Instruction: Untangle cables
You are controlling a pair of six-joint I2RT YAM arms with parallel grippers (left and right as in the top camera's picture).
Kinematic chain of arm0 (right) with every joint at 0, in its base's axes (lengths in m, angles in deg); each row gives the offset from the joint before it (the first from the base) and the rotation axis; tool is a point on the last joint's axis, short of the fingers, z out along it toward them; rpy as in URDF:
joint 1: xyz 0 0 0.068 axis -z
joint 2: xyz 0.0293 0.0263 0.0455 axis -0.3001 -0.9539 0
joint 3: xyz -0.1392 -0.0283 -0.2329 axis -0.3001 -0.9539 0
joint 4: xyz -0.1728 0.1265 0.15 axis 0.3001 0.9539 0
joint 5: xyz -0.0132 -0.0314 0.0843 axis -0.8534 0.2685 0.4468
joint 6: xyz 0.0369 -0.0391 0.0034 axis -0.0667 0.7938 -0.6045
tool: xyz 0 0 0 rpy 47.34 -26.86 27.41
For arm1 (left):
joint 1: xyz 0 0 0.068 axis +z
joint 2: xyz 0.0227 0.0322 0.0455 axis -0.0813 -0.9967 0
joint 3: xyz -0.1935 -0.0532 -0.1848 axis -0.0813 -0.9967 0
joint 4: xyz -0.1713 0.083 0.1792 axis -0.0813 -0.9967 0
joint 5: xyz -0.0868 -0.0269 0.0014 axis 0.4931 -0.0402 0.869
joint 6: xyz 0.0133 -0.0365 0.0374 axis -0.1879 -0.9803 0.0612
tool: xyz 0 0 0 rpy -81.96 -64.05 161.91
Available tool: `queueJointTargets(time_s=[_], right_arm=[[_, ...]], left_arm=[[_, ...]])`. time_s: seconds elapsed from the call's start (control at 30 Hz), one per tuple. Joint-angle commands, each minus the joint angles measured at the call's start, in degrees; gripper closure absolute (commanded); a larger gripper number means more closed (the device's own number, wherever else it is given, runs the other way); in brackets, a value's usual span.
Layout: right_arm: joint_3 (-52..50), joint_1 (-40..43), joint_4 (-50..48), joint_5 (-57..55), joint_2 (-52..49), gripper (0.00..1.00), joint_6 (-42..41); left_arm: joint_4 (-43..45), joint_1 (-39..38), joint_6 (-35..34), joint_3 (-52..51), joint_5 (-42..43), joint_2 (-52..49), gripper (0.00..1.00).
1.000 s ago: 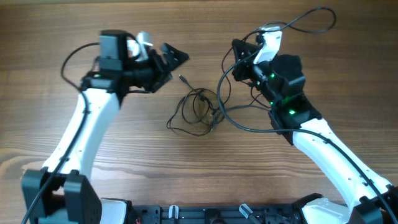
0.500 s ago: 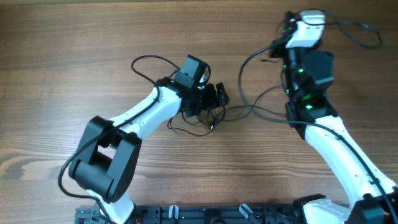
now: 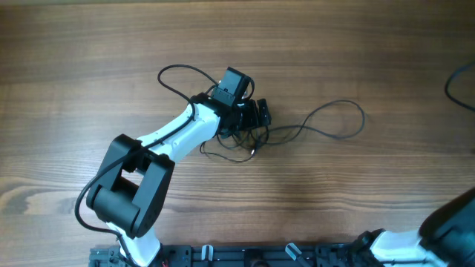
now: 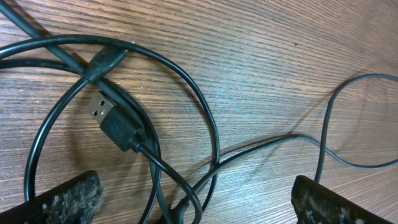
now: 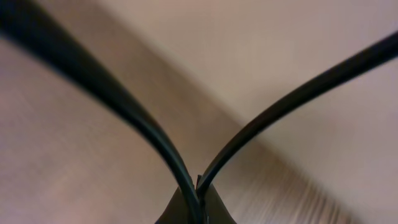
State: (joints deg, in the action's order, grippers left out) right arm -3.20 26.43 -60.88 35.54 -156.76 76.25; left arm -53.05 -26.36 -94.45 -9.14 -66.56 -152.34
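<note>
Left gripper (image 4: 199, 199) hovering released over cables (image 4: 102, 62) tangling on table (image 4: 280, 62); USB plug (image 4: 109, 121) lying inside loop. Right gripper (image 5: 196, 208) clenching cables, strands blurring.

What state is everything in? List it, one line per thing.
Cables: tangled, flat on the table.
Loop: trailing out to the right, loose.
USB plug: unplugged, lying inside a coil.
Left gripper: open, low over the cables, gripping nothing.
Right gripper: blurred, shut; two cords meet at its tip.
</note>
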Motion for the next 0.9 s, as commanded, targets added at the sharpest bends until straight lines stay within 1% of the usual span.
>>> queueJointTargets(time_s=[0.0,0.1,0.3,0.33,0.37,0.4,0.43,0.53,0.7,0.73,0.77,0.87], right_arm=[[0.4,3.9,6.6,2.6,-10.1,0.96,-1.6],[0.4,4.9,10.6,3.3,-14.4,0.96,-1.7],[2.8,4.8,12.2,4.1,-14.1,0.95,-2.2],[3.0,4.8,12.3,4.1,-14.0,0.87,-2.2],[3.0,4.8,12.2,4.1,-13.8,0.72,-2.2],[3.0,4.8,12.2,4.1,-13.8,0.62,-2.2],[3.0,4.8,12.0,4.1,-13.8,0.54,-2.2],[3.0,4.8,11.7,4.1,-13.2,0.00,-2.2],[3.0,4.8,11.7,4.1,-10.3,0.00,-2.3],[3.0,4.8,12.2,3.4,-9.2,0.00,-4.9],[3.0,4.8,12.6,1.4,-8.1,0.00,-9.2],[3.0,4.8,16.7,-4.0,-2.6,0.00,-25.2]], left_arm=[[-0.3,-0.1,1.1,0.1,-0.8,-0.6,0.00],[-0.4,-0.1,1.1,0.1,-0.8,-0.6,0.00],[-0.4,-0.1,1.1,0.1,-0.8,-0.6,0.00],[-0.4,-0.1,1.1,0.1,-0.8,-0.6,0.00],[-0.4,-0.1,1.1,0.1,-0.8,-0.6,0.00],[-0.4,-0.1,1.1,0.1,-0.8,-0.6,0.00],[-0.4,-0.1,1.1,0.1,-0.8,-0.6,0.00],[-0.4,-0.1,1.1,0.1,-0.8,-0.6,0.00],[-0.4,-0.1,1.1,0.1,-0.8,-0.6,0.00],[-0.4,-0.1,1.1,0.1,-0.8,-0.6,0.00],[-0.4,-0.1,1.1,0.1,-0.8,-0.6,0.00],[-0.4,-0.1,1.1,0.1,-0.8,-0.6,0.00]])
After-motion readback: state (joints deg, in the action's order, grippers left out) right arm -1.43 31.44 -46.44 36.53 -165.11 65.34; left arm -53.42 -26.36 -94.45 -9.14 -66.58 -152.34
